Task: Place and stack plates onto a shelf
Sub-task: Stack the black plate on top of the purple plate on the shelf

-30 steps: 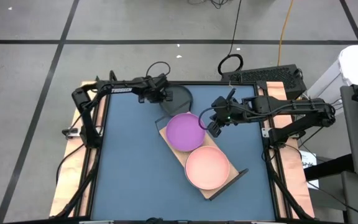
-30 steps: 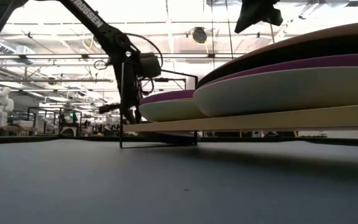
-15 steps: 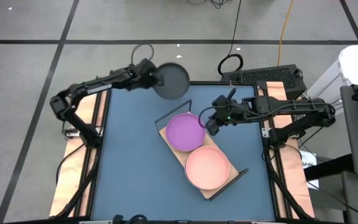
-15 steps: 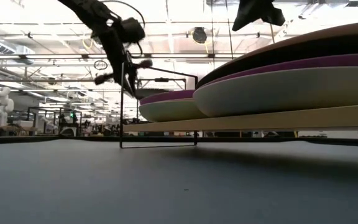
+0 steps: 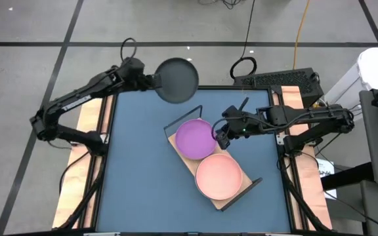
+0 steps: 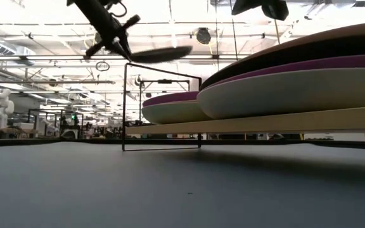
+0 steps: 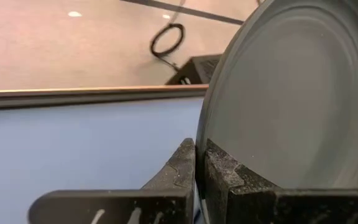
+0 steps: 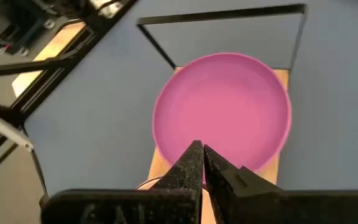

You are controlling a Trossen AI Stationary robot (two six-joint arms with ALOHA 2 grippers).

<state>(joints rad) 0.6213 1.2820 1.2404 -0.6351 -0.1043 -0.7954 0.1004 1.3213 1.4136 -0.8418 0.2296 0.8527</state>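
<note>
blue table (image 5: 136, 170) carries shelf (image 5: 225, 198); purple plate (image 5: 195, 138), pink plate (image 5: 218, 176) atop.

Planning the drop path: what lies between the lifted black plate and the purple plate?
High view: only bare blue table and the shelf's wire frame separate black plate from purple plate.

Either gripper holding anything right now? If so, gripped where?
The left gripper pinches the black plate by its rim, lifted above the table's far edge. The right gripper is shut and empty, beside the purple plate.

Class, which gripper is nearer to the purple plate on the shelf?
Right. The right gripper hangs shut at the purple plate's edge; the left gripper holds the black plate over the table's far edge.
</note>
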